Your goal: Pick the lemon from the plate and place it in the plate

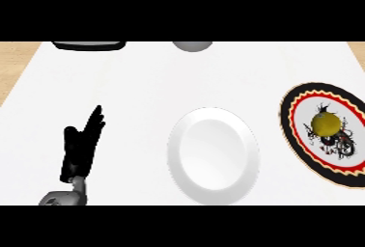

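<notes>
A yellow lemon [325,124] lies on a patterned plate [299,103] with a black, red and cream rim at the right edge of the head view. A plain white plate [212,185] sits in the middle of the white counter, with nothing on it. My left hand [80,144] rests at the lower left, fingers straight and pointing up, well apart from both plates and holding nothing. My right hand does not show.
At the top edge a dark flat object [90,45] is partly cut off at the left, and a grey rounded object [192,46] beside it. Wooden surface [14,58] shows past the white counter's left and right sides.
</notes>
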